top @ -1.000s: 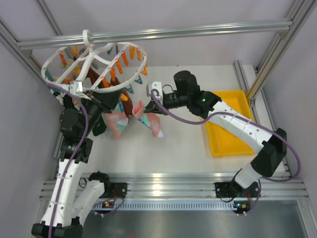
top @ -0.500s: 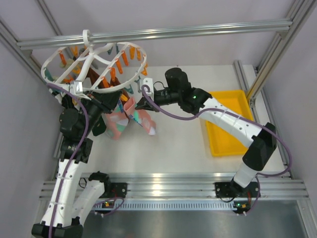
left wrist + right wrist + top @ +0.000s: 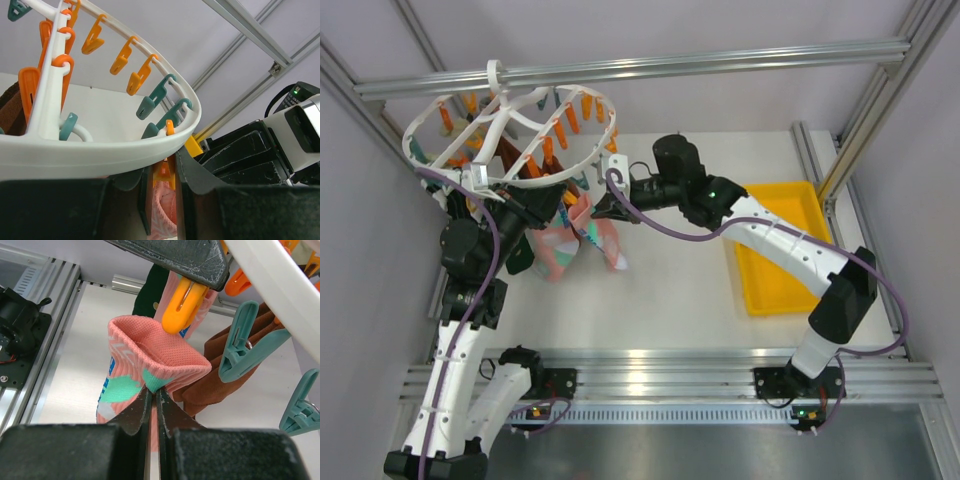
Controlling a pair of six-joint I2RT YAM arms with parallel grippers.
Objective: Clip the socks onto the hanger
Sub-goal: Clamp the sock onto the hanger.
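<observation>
— White table (image 3: 690,290) underneath and an aluminium rail (image 3: 650,65) across the top of the overhead view. Where is the sock at this moment?

— The pink sock (image 3: 150,365) hangs in the air in the middle of the right wrist view, just below the hanger (image 3: 100,150). My right end effector (image 3: 152,392) is pressed together on the edge of the cuff, so the mouth of the sock stands open like a small pocket. The rest drops loose below.

— And your left side?

— My left end effector (image 3: 162,195) is clamped on the orange clip (image 3: 164,175), at the lower centre of the left wrist view, right under the white rim. The cuff is just beside this clip. I cannot tell if they touch.

— How do you expect the sock to handle?

— I judge it very light and completely limp, a soft knit that stretches and folds. It should not slide easily, but such a thin pinch on the edge may pull out if I tug. I would take it at the doubled cuff and offer only a short free piece to the clip, so it does not flop aside. At the right of the right wrist view a brown sock (image 3: 220,385) hangs next to a teal clip (image 3: 245,340), so I must be careful not to catch it.
</observation>
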